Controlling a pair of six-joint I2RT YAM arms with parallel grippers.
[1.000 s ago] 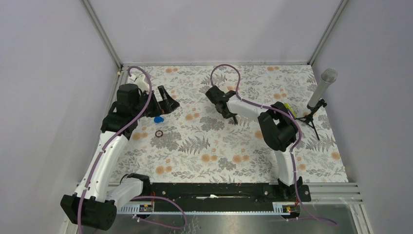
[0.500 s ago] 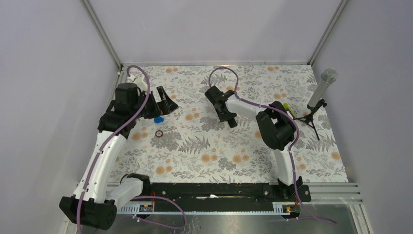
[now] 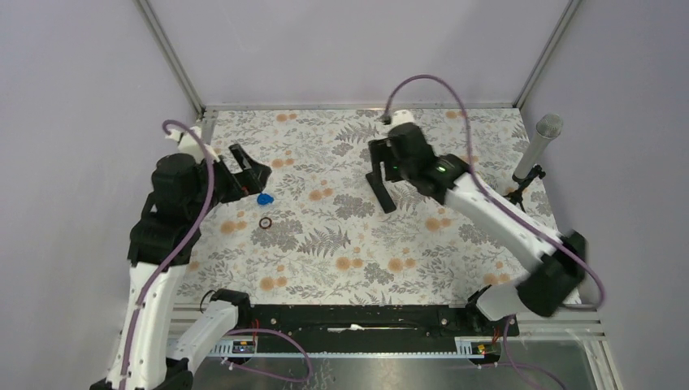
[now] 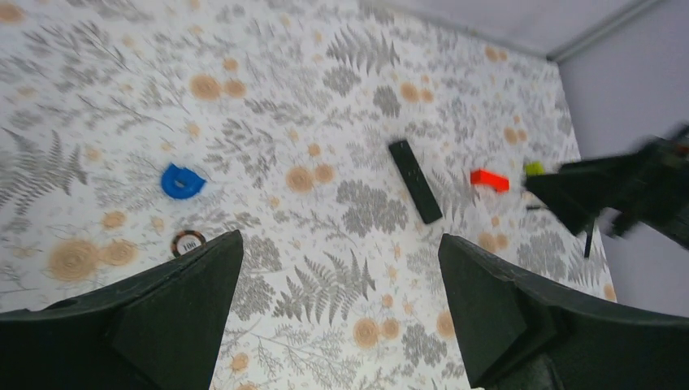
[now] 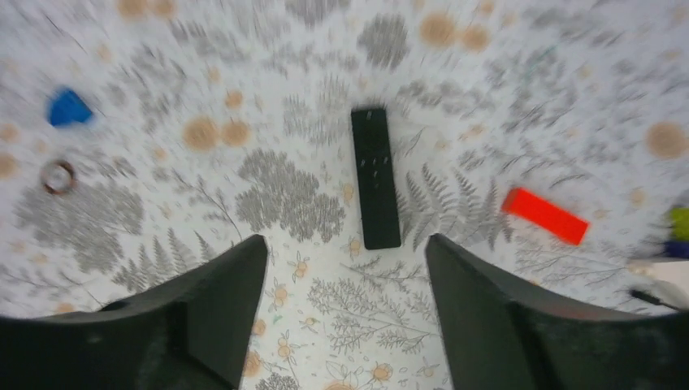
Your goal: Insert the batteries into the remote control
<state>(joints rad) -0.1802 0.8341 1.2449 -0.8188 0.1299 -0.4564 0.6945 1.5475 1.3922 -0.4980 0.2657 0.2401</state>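
Mid-bench: the remote control (image 5: 376,177) lies flat on the bench (image 3: 325,268), with nothing gripping it. The right hand (image 5: 345,244) hovers above it, fingers spread wide and empty; the remote's near end sits just ahead of the gap. The left hand (image 4: 339,244) is off to the left, likewise spread and empty, well apart from the remote. A red block (image 5: 544,214) lies to the remote's right. No batteries made out in any view. Back cover on or off: cannot tell. Judgement: loading looks finished; the right hand has just worked at the remote.
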